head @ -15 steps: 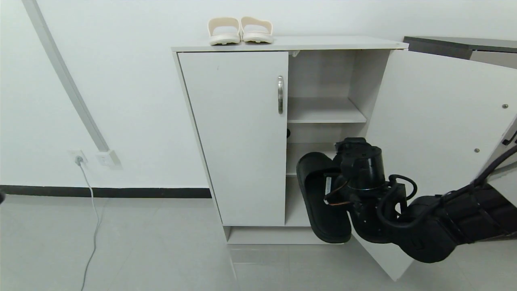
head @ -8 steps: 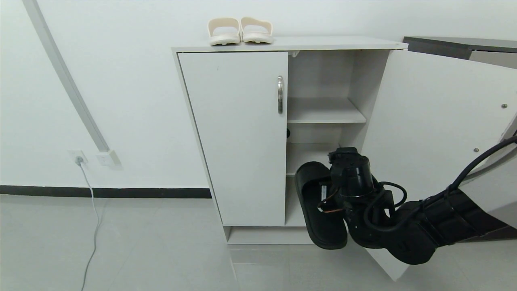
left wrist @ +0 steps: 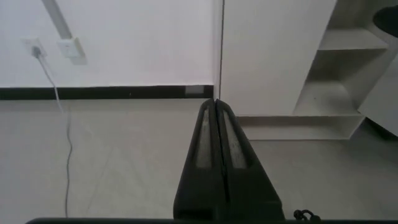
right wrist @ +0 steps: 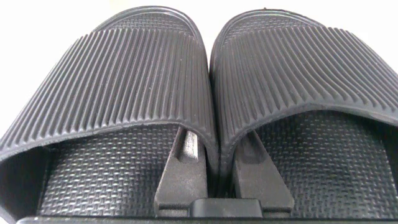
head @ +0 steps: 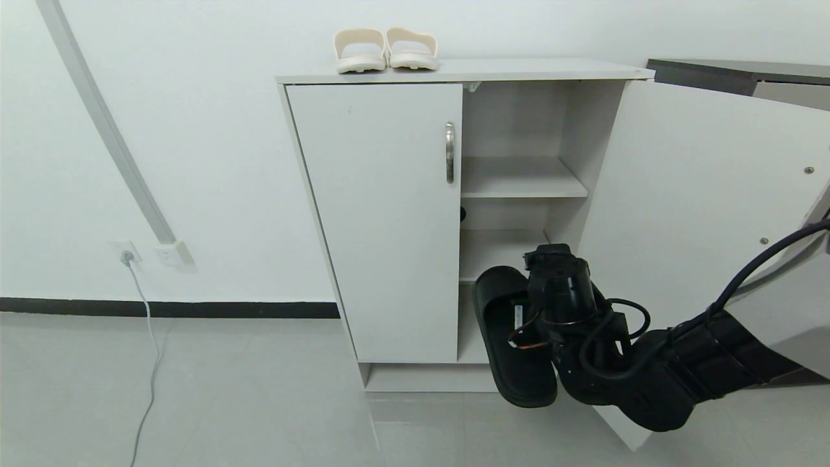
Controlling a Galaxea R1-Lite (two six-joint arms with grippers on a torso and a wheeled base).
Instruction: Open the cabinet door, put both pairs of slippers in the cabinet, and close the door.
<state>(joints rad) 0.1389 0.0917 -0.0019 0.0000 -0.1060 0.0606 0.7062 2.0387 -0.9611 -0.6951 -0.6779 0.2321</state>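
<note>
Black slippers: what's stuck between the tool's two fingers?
The black slippers' touching inner sides, pinched between the right tool's fingers, in the right wrist view.

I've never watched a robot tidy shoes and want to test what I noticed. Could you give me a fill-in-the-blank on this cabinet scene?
The black slippers are held by the ____ end effector.
The cream slippers sit on ____ of the cabinet.
The cabinet's right door stands ____.
The left door, with the metal handle, is ____.
Missing words: right, top, open, shut.
</note>
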